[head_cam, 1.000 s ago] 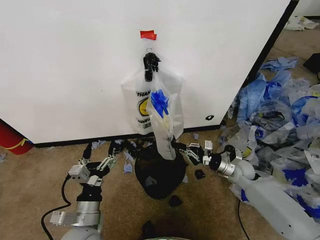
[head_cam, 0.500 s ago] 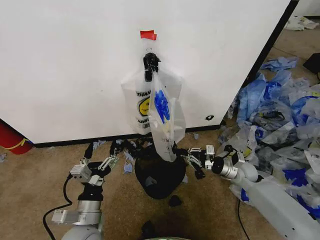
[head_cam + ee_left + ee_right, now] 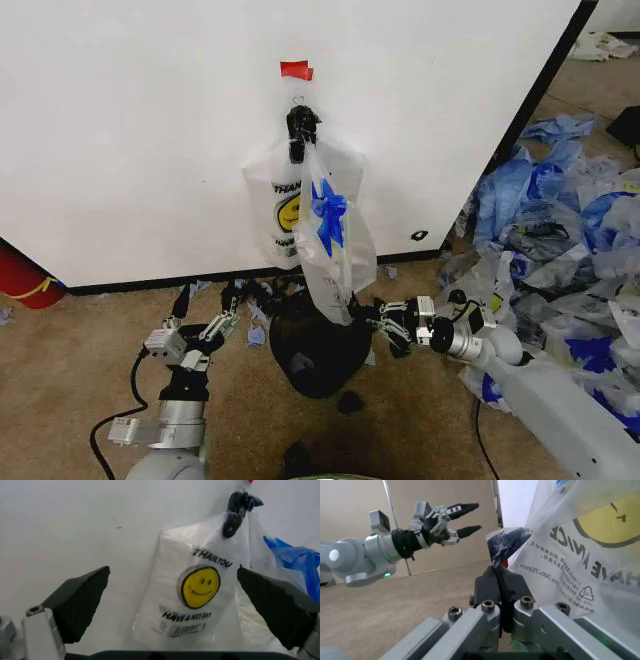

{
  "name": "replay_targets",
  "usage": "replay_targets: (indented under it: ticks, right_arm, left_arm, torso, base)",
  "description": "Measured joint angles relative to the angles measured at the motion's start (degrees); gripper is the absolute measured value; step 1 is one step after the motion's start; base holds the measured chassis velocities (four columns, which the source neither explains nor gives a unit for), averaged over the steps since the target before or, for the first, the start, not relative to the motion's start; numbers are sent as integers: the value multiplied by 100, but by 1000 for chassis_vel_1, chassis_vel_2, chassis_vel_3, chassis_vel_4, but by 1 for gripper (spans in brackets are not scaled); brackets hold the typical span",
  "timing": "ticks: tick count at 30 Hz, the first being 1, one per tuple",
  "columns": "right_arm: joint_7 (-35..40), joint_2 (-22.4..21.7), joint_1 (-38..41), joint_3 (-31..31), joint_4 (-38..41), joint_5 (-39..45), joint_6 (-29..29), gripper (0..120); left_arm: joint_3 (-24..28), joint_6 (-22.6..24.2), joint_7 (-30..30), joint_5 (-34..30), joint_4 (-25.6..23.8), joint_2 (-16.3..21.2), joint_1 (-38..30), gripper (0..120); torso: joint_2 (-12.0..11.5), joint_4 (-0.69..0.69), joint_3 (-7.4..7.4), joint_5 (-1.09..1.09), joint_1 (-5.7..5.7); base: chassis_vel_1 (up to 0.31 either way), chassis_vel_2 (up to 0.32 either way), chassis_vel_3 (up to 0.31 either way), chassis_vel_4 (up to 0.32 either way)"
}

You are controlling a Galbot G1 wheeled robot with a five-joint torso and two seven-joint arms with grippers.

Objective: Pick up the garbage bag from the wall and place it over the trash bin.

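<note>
The garbage bag (image 3: 335,245), see-through with blue patches, hangs from a wall hook under red tape (image 3: 296,69), in front of a whiter "THANK YOU" smiley bag (image 3: 275,200). My right gripper (image 3: 388,322) is low at the garbage bag's right bottom edge, shut on its plastic; the right wrist view shows the fingers (image 3: 495,587) pressed together against the bag (image 3: 580,555). The black trash bin (image 3: 322,355) lies on the carpet directly below. My left gripper (image 3: 207,326) hovers open left of the bin, facing the THANK YOU bag (image 3: 200,592) between its spread fingers (image 3: 80,596).
A heap of blue and clear bags (image 3: 580,230) covers the floor at the right. Black scraps (image 3: 350,402) lie around the bin and along the wall base. A red object (image 3: 20,282) sits at the far left against the wall.
My right gripper has moved slightly right and toward me, shifting the garbage bag's lower part only a little to the right. The left arm has barely shifted.
</note>
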Motion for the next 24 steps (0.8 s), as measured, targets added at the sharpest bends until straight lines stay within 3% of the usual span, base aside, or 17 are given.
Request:
replay_targets:
  ticks: [24]
  right_arm:
    - [-658,-81,-308,291,85,-238,-192,0]
  left_arm:
    - [69,2,28,68,2,-48,37,100]
  torso:
    - [0,-1,0,0,0]
  base:
    - [0,0,0,0]
